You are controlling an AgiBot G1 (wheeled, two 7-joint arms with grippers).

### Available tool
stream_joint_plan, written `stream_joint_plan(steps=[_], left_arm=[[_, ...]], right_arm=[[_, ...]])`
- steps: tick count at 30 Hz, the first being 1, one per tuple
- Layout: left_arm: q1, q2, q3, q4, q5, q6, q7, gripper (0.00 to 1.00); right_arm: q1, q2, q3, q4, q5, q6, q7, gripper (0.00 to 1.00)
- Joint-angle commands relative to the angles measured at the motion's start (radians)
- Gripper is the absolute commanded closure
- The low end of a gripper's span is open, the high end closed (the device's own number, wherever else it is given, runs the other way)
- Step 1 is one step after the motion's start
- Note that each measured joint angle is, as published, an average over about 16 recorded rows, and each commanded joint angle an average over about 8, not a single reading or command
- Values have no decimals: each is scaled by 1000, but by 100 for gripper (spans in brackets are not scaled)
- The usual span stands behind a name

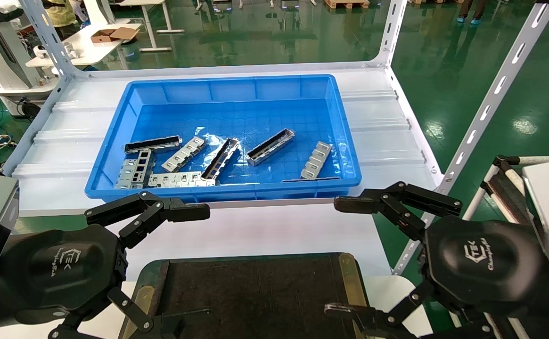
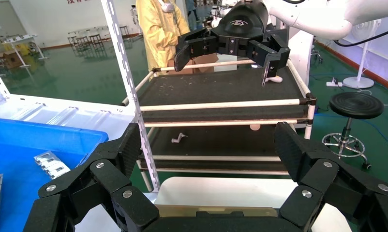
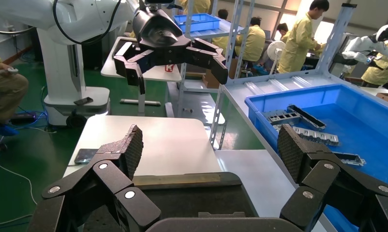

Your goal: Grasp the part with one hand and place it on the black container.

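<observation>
Three slim silver-grey U-channel parts lie in the blue bin (image 1: 114,122): one in the middle right (image 1: 271,147), one in the middle (image 1: 221,158), one at the left (image 1: 152,145). Flat holed plates (image 1: 184,154) lie among them. The black container (image 1: 349,278) with brass rim strips sits at the near edge, between my grippers. My left gripper (image 1: 192,268) is open and empty over the container's left side. My right gripper (image 1: 333,256) is open and empty over its right side. The container's rim shows in the left wrist view (image 2: 211,210) and the right wrist view (image 3: 177,180).
The bin stands on a white shelf (image 1: 387,122) with slotted uprights (image 1: 495,89). A cart with black shelves (image 2: 221,87) stands to my right. The container rests on a white table (image 3: 158,140). People in yellow suits (image 2: 160,24) stand farther off.
</observation>
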Motion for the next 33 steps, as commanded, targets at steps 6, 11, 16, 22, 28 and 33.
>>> stream_joint_plan(steps=[6,11,16,22,28,33], left_arm=[[0,0,0,0,0,0,0,0],[0,0,0,0,0,0,0,0],[0,0,0,0,0,0,0,0],[0,0,0,0,0,0,0,0],[0,0,0,0,0,0,0,0],[0,0,0,0,0,0,0,0]], right_arm=[[0,0,0,0,0,0,0,0],[0,0,0,0,0,0,0,0],[0,0,0,0,0,0,0,0],[0,0,0,0,0,0,0,0],[0,0,0,0,0,0,0,0],[0,0,0,0,0,0,0,0]])
